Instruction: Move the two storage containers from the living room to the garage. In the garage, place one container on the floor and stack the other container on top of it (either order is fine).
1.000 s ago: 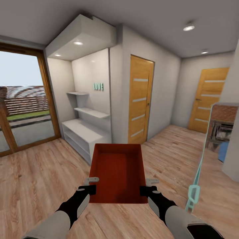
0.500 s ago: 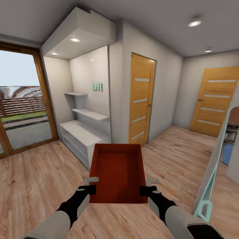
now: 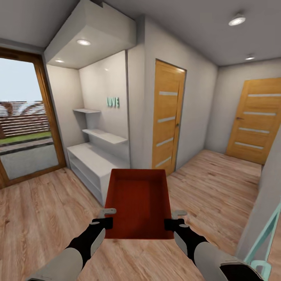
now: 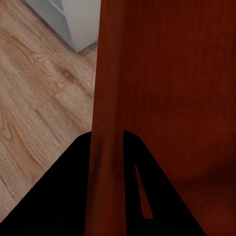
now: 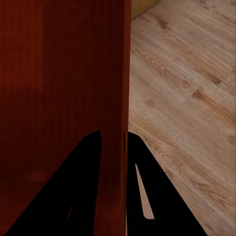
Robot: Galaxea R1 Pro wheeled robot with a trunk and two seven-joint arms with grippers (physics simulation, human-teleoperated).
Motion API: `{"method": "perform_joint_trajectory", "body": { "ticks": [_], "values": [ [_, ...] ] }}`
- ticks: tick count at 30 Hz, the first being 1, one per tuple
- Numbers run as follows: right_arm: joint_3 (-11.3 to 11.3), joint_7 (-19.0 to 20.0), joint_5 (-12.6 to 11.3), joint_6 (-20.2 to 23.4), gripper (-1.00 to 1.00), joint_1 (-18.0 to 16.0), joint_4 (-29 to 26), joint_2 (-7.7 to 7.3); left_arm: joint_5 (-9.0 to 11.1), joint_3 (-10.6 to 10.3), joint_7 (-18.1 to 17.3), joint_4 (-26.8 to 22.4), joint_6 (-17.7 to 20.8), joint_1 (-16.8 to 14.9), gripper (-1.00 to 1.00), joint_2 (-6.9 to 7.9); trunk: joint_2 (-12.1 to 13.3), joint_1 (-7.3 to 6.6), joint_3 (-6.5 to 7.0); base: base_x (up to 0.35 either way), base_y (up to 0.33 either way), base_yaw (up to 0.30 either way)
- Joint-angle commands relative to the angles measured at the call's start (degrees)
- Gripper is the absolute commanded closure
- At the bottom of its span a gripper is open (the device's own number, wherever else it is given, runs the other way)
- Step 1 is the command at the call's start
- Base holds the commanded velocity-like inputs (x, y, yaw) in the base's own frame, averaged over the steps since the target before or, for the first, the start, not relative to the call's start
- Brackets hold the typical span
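My view has moved forward; the glass panel slid toward its right edge. Both the left gripper [image 3: 104, 222] and the right gripper [image 3: 174, 223] clamp the empty orange-red rectangular bin [image 3: 138, 203].

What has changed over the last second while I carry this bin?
The camera has moved with the robot: the whole room view shifted, the glass door sliding toward the left edge and the right-hand wooden door showing more fully. The bin stayed put between the left claw and right claw, each still clamped on a side wall, above wood flooring.
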Motion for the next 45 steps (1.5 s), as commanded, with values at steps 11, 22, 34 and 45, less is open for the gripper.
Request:
{"method": "perform_joint_trajectory", "body": {
  "ticks": [11, 22, 34, 45],
  "values": [
    [-0.87, -0.23, 0.94, -0.21, 1.0, -0.01, -0.24, -0.1, 0.04, 0.68, 0.6, 0.04, 0.4, -0.01, 1.0, 0.09, -0.04, 0.05, -0.01, 0.322, 0.0, -0.006],
    [-0.87, -0.23, 0.99, 0.18, 1.0, -0.01, -0.24, -0.02, 0.04, 0.68, 0.6, 0.04, 0.4, -0.01, 1.0, 0.09, -0.04, 0.05, -0.01, 0.322, 0.0, -0.2],
    [-0.87, -0.23, 0.98, -0.13, 1.0, -0.01, -0.24, -0.07, 0.04, 0.68, 0.6, 0.04, 0.4, -0.01, 1.0, 0.09, -0.04, 0.05, -0.01, 0.322, 0.0, -0.242],
    [-0.87, -0.23, 0.98, -0.18, 1.0, -0.01, -0.24, -0.1, 0.04, 0.68, 0.59, 0.04, 0.4, -0.01, 1.0, 0.09, -0.04, 0.05, -0.01, 0.322, 0.0, -0.242]
  ]
}}
